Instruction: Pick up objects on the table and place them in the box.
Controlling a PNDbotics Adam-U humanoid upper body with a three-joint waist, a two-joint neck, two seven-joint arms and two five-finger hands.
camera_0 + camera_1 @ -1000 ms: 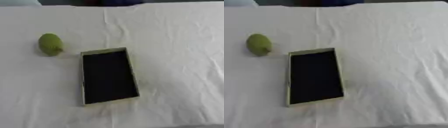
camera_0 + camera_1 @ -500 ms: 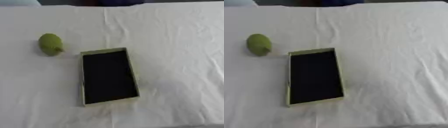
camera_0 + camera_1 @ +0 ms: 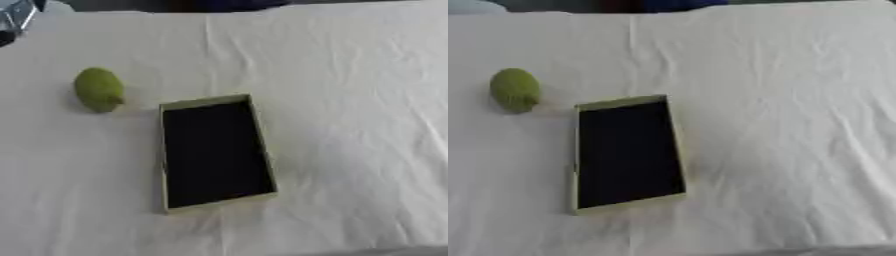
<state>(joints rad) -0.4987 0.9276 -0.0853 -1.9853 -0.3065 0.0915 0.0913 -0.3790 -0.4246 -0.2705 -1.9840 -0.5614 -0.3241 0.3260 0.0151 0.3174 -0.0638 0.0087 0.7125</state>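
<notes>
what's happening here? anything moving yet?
Nothing is being handled at this moment. Part of the left robot hand shows in the top left corner of the left eye view. A green, roundish object lies on the white tablecloth, just off the far left corner of the open box and apart from it. The box has a pale rim and a dark inside, and looks empty. The left hand is moving, but has not picked anything up yet.

Green fruit [image 3: 98, 89], pale olive box [image 3: 259, 145] that's black inside, plain white tablecloth [image 3: 350, 100] under it all.

A bit of the robot's left hand in the top left corner of the left eye view, none in the right.
</notes>
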